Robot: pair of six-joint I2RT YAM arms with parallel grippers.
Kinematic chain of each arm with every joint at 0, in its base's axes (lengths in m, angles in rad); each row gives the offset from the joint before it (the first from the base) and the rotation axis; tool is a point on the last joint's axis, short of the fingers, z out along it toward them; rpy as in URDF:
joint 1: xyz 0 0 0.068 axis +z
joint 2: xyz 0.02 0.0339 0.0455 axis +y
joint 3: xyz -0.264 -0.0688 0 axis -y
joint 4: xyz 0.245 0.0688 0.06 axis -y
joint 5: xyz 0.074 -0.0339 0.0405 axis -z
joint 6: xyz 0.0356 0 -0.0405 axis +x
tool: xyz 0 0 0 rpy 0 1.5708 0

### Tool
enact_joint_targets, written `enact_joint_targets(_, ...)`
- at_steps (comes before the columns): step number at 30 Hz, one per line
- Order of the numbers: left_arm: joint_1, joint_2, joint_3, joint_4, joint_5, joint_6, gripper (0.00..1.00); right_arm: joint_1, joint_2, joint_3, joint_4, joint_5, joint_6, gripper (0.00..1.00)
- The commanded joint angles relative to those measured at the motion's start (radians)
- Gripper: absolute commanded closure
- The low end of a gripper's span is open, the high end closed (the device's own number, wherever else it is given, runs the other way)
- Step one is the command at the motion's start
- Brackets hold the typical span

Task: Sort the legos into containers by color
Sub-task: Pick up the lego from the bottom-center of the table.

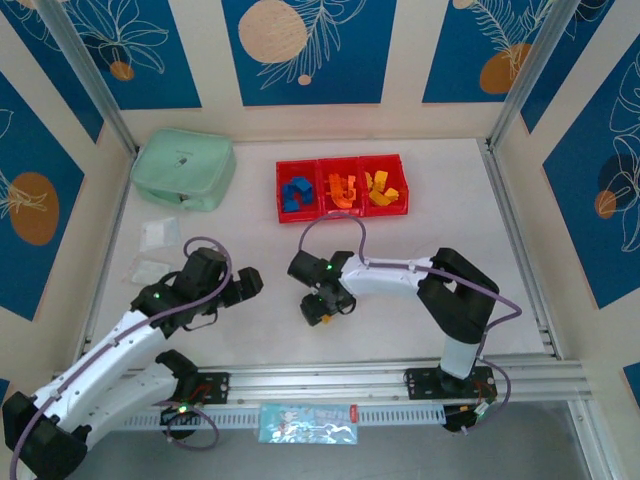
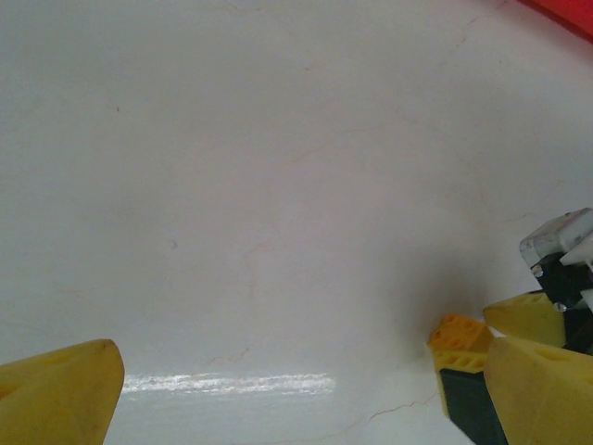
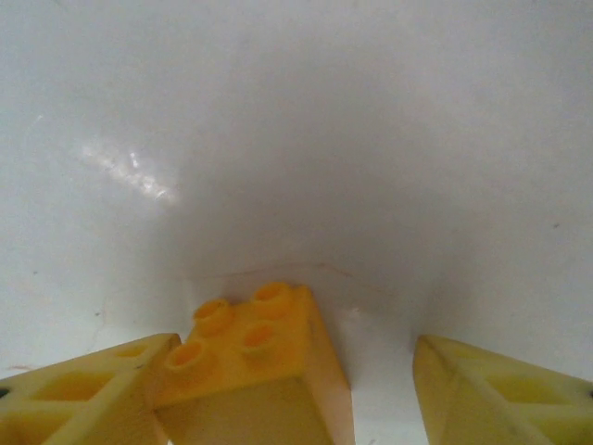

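Observation:
A square yellow brick [image 3: 255, 357] lies on the white table between the fingers of my right gripper [image 3: 296, 362]. It touches the left finger [image 3: 83, 389]; a gap separates it from the right finger [image 3: 500, 394], so the jaws stand open around it. From above, the right gripper [image 1: 318, 310] points down at this brick [image 1: 321, 319], near the table's middle front. My left gripper [image 1: 246, 285] hovers wide open to the left with nothing in it; its wrist view catches the same brick [image 2: 460, 343]. The red containers [image 1: 340, 163] at the back hold blue [image 1: 296, 193], orange [image 1: 343, 190] and yellow [image 1: 383, 190] legos.
A mint-green zip pouch [image 1: 183, 170] lies at the back left. Two clear plastic bags [image 1: 160, 235] lie on the table left of the left arm. An aluminium rail [image 1: 400, 380] runs along the near edge, and frame posts stand at the back corners.

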Motion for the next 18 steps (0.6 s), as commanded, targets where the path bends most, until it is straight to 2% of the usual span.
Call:
enact_joint_targets(1, 0.011, 0.008, -0.003, 0.005, -0.006, -0.007, 0.01, -0.016, 0.007, 0.003, -0.013, 0.022, -0.014, 0.39)
enact_joint_targets(10, 0.012, 0.028, 0.013, 0.029, 0.003, 0.002, 0.01, -0.035, -0.010, 0.013, -0.023, 0.004, -0.011, 0.67)
enact_joint_targets(15, 0.014, 0.076, 0.054, 0.057, 0.012, 0.029, 0.01, -0.104, -0.093, 0.053, -0.070, -0.004, -0.002, 0.70)
enact_joint_targets(18, 0.014, 0.129, 0.091, 0.085, 0.017, 0.050, 0.01, -0.199, -0.141, 0.084, -0.091, 0.000, -0.006, 0.69)
